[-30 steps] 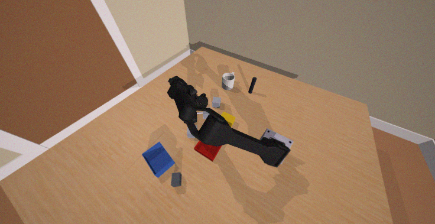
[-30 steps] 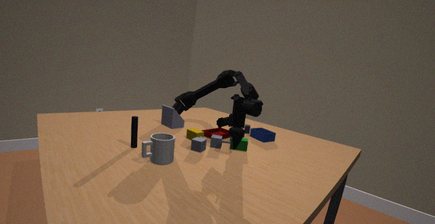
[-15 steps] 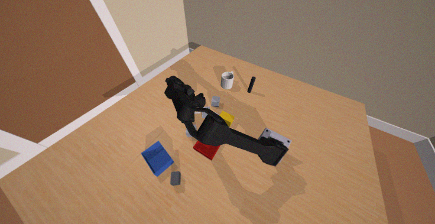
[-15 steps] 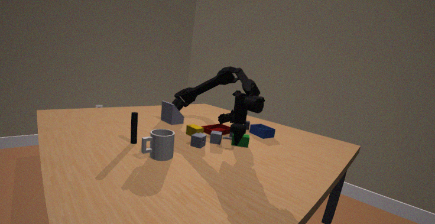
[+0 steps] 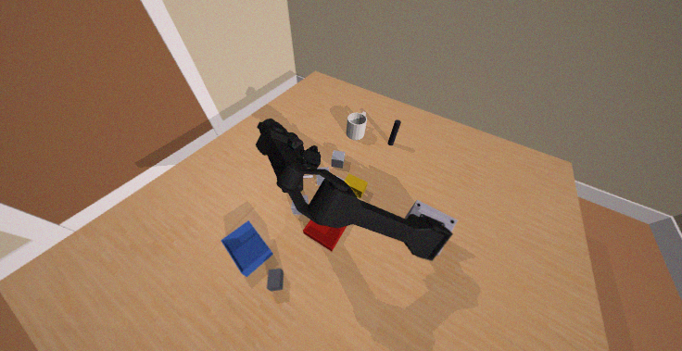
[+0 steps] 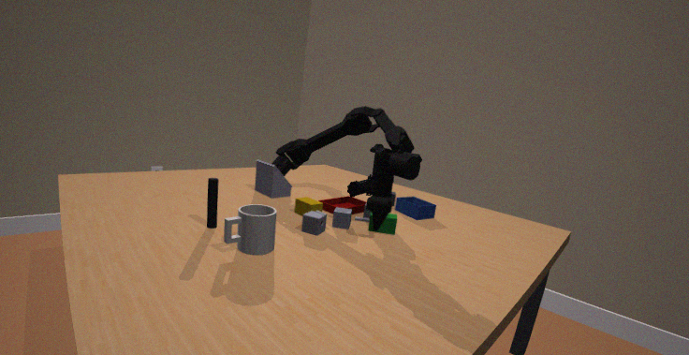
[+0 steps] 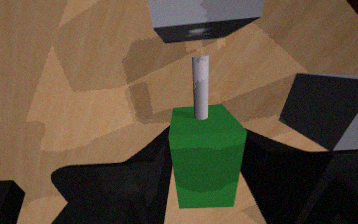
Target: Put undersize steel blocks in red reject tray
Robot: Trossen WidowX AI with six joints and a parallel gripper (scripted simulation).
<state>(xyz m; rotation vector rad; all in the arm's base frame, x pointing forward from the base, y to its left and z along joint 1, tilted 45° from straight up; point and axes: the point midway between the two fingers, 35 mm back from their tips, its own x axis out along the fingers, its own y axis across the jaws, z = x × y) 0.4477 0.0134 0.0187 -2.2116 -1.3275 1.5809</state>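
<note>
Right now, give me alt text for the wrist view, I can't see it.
The end effector grips the green GO gauge, its bare metal pin pointing at a steel block with a gap between; another block sits right.

The table looks like smooth wood; the mug looks smooth.
</note>
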